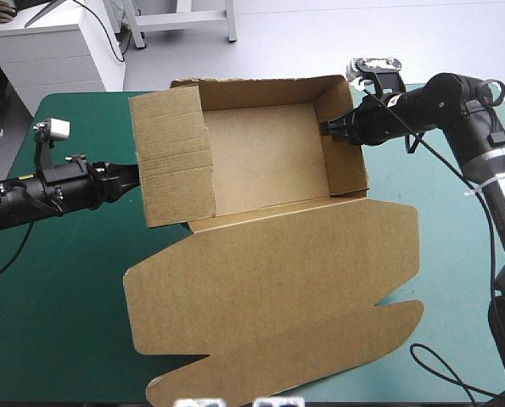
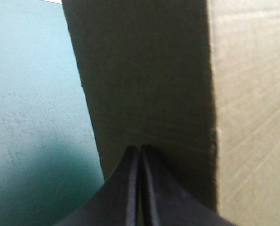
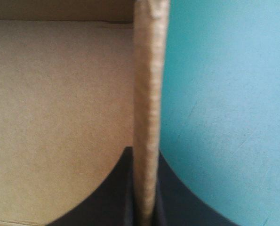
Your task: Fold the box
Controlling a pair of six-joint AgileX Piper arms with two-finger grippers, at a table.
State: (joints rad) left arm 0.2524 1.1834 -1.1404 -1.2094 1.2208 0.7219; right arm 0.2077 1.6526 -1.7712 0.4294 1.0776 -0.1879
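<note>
The brown box (image 1: 265, 157) stands as an open tray in the middle of the table, with its lid (image 1: 277, 280) lying flat toward the near edge. My right gripper (image 1: 327, 129) pinches the top edge of the raised right wall (image 1: 347, 148). In the right wrist view that wall (image 3: 149, 70) runs edge-on between the fingers of the right gripper (image 3: 144, 155), with the box floor (image 3: 60, 117) on one side. My left gripper (image 1: 136, 178) is shut, and its tip rests against the outer face of the tall left wall (image 1: 174, 157). In the left wrist view this gripper (image 2: 139, 149) forms one pointed arch against the shadowed board (image 2: 149, 84).
Bare teal-green cover (image 1: 57, 288) lies to the left of the box and on the right beyond the lid (image 1: 456, 254). A white cabinet (image 1: 57, 51) stands past the table's far left corner. The lid's front flap (image 1: 320, 348) reaches close to the near edge.
</note>
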